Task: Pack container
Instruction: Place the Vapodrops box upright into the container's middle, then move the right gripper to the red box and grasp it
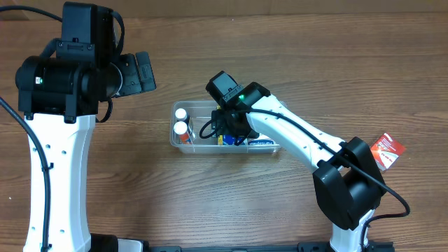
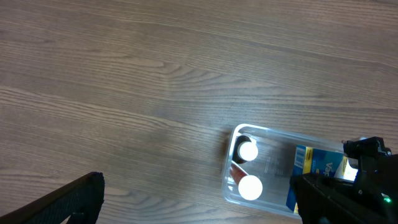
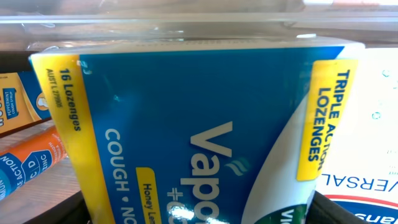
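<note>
Lozenge box (image 3: 199, 124), clamped in my right jaws, lies lengthwise inside the container (image 1: 198, 108); left jaws apart, farther off.

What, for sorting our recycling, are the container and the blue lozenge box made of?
The container looks like clear, glossy plastic: contents show through its walls, which catch glare. The lozenge box seems to be printed, coated cardboard: flat faces, a folded edge, a faint sheen.

Bright, even light is falling on the brown wooden surface (image 1: 280, 42), leaving soft shadows; round white bottle caps (image 2: 250, 187) are glaring, overexposed, in the left wrist view.
</note>
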Robot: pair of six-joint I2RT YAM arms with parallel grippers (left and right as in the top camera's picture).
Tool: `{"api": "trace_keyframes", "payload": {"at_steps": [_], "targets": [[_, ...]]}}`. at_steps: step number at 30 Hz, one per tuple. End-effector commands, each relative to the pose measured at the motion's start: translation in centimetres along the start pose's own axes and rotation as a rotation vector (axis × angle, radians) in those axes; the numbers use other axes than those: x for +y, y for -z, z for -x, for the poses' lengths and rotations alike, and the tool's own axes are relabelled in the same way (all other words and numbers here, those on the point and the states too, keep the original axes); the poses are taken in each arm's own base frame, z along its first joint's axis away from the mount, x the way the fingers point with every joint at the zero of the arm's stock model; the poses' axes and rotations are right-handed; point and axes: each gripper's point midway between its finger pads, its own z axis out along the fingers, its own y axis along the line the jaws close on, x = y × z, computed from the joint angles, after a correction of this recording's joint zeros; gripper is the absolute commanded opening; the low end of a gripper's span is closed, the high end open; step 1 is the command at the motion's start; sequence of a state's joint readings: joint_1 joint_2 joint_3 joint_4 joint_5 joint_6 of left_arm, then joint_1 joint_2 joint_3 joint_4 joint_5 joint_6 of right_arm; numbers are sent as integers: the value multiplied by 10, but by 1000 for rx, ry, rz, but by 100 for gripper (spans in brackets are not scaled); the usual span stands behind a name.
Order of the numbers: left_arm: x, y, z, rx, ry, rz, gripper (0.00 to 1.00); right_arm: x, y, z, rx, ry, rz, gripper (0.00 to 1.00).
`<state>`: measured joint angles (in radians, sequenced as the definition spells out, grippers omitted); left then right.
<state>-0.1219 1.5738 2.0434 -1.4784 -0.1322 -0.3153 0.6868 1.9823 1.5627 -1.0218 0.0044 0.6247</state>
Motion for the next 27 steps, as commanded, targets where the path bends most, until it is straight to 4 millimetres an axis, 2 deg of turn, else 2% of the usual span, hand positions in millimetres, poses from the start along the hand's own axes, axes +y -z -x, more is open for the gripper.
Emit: {"api": "trace_keyframes", "payload": {"at_steps": [1, 6, 11, 14, 17, 20, 23, 24, 25, 27], "targets": [[2, -2, 2, 0, 16, 9, 100, 0, 0, 1, -2, -6, 0, 83], [2, -2, 2, 1, 16, 9, 100, -2, 0, 3, -10, -5, -10, 89], [2, -2, 2, 1, 16, 9, 100, -9, 5, 10, -54, 0, -45, 92], [2, -2, 2, 0, 16, 12, 100, -13, 22, 19, -101, -12, -42, 92], [2, -2, 1, 2, 15, 13, 100, -31, 64, 42, -194, -62, -59, 94], [3, -2, 1, 3, 11, 14, 100, -67, 118, 65, -289, -157, -69, 94], [2, -2, 1, 4, 8, 13, 100, -125, 175, 82, -385, -317, -58, 97], [3, -2, 1, 4, 8, 14, 100, -141, 186, 85, -409, -358, -60, 98], [3, -2, 1, 3, 8, 14, 100, -169, 202, 86, -442, -436, -68, 100], [3, -2, 1, 3, 8, 13, 100, -214, 220, 83, -470, -565, -95, 100]]}}
